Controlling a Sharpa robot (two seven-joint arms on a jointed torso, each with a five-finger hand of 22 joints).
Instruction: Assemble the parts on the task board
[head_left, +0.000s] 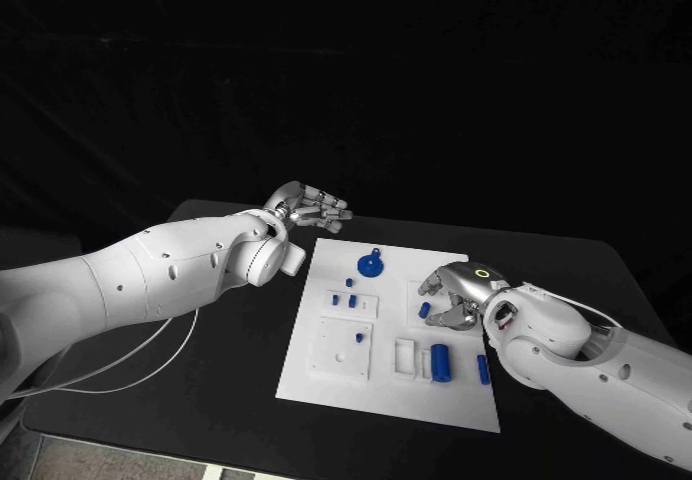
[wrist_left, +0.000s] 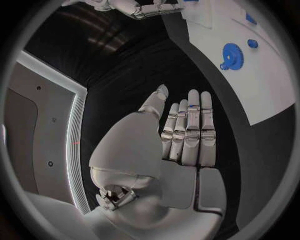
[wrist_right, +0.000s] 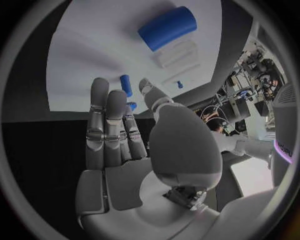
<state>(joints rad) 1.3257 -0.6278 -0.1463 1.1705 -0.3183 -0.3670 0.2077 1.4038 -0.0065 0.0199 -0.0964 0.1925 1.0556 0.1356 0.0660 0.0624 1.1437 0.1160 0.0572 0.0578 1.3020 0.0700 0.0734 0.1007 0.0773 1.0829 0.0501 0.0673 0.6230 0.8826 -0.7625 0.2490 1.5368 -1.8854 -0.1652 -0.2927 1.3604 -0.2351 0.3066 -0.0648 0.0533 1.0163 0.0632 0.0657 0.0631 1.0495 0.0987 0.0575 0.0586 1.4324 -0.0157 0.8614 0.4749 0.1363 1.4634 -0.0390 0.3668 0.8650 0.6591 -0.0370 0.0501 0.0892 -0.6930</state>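
Hovering with fingers spread and holding nothing, the right hand (head_left: 454, 300) and left hand (head_left: 307, 208) are flanking the white board (head_left: 325, 385), whose small blue parts (head_left: 440, 362) are looking light, rigid, slippery, best pinched by their sides.

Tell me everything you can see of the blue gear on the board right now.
The blue gear is a round toothed disc, plastic by its look, with a small loop-like tab at one edge. It lies flat near the far edge of the white task board. Neither hand touches it; the left hand hovers off the board, beyond its far corner.
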